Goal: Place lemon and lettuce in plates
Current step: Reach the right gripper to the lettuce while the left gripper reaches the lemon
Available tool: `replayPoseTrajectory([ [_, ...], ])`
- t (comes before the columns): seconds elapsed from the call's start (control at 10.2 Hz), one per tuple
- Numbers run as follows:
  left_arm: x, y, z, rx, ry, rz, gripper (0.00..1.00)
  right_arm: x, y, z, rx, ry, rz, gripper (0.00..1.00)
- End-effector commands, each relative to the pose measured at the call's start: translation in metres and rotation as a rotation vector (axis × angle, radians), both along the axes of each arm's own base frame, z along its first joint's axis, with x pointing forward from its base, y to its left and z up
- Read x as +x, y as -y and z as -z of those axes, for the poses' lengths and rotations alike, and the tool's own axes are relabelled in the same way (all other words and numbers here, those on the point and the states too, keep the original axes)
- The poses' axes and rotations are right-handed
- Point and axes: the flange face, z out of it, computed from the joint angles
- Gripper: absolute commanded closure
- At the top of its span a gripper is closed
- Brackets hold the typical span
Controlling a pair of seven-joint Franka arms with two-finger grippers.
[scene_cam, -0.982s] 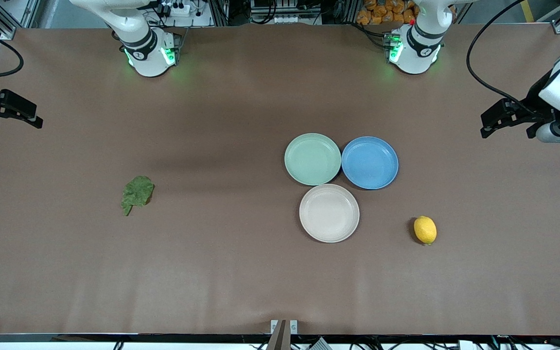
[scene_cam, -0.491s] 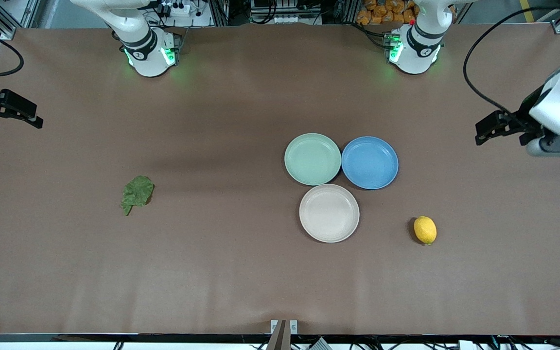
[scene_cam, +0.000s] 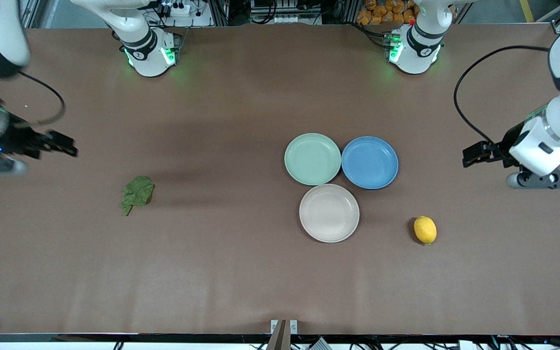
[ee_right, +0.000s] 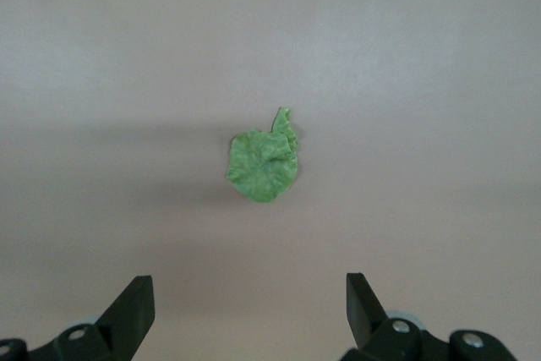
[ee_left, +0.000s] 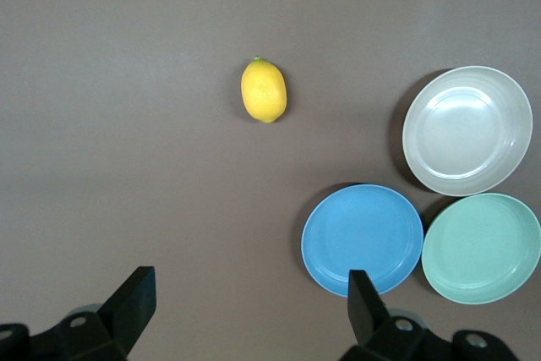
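Lemon (ee_left: 264,90) apart from left end effector (ee_left: 245,306)

The left arm reaches out from its base toward its own end of the table. Its wrist is bent so the left gripper (scene_cam: 474,154) hangs in the air over bare table (scene_cam: 241,272), its fingers (ee_left: 135,293) spread wide apart and holding nothing. The right arm mirrors it at the right arm's end of the table. The right gripper (scene_cam: 63,144) is likewise up over the table, fingers (ee_right: 135,298) wide apart and holding nothing.
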Motion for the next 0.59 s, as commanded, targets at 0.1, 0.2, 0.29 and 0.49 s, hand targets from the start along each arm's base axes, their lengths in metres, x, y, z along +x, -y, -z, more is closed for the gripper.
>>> replayPoseTrajectory([
  [0.1, 0.021, -0.003, 0.053, 0.004, -0.004, 0.006, 0.00, 0.005, -0.005, 0.132, -0.001, -0.029, -0.004, 0.00],
  [0.2, 0.022, 0.004, 0.074, 0.007, -0.010, 0.011, 0.00, 0.008, -0.006, 0.166, -0.002, -0.028, -0.006, 0.01],
  [0.29, 0.023, 0.003, 0.092, 0.039, -0.012, 0.016, 0.00, 0.009, -0.005, 0.196, -0.004, -0.019, 0.000, 0.02],
  [0.49, 0.033, 0.001, 0.128, 0.041, -0.021, 0.020, 0.00, 0.010, -0.006, 0.241, -0.007, -0.017, 0.018, 0.06],
])
